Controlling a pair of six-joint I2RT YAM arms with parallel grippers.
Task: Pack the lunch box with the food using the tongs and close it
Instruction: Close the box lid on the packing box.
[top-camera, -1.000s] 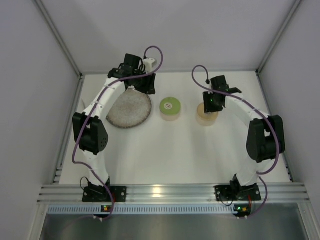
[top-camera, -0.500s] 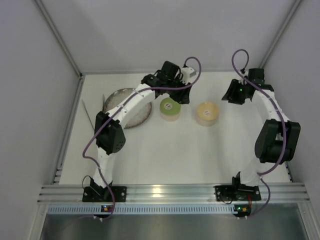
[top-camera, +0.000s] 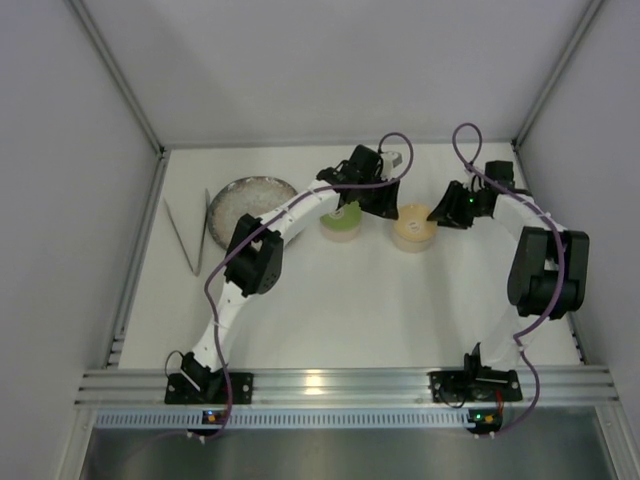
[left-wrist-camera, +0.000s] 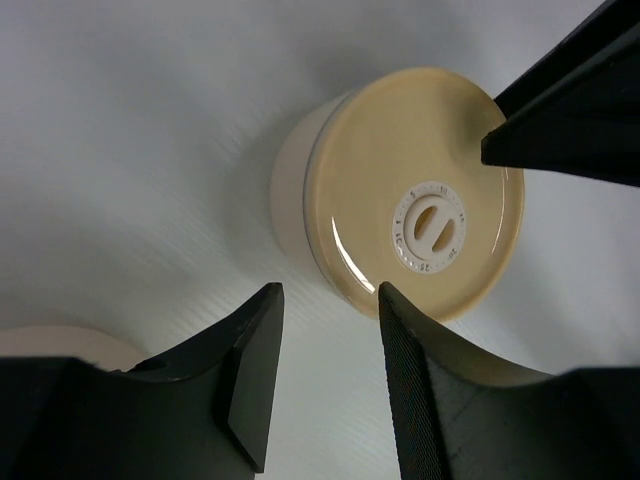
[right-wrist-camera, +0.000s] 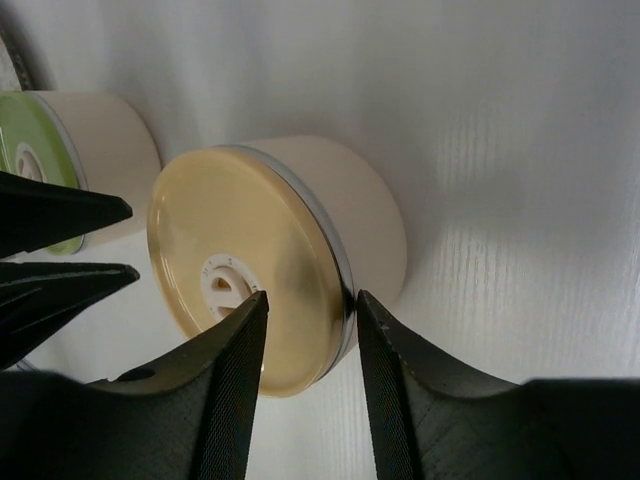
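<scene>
- The small round cream-coloured tub with the tan, white-centred lid stands upright just right of the middle of the white surface. Its lid is on and faces up. Being round, it has no long axis except the vertical one.
- Just to its left stands the matching tub with the green lid, also upright and closed. My judgement is that you must open both before any packing can begin.
- Your left fingers hang between the two tubs. They are spread apart with nothing between them, and their tips aim at the tan lid.
- Your right fingers sit just right of the same tub. They are likewise parted and grip nothing, with the lid's rim in line with their gap. The two arms bracket this tub, probably so that one steadies the body while the other takes the lid.
- The slim silver metal tongs lie flat at the left of the surface, well apart from both arms. Their long axis runs near to far, with the joined end near and the open tips pointing far.
- The wide speckled grey plate lies between the tongs and the green-lidded tub, partly under your left arm. You cannot make out the food on it from above.
</scene>
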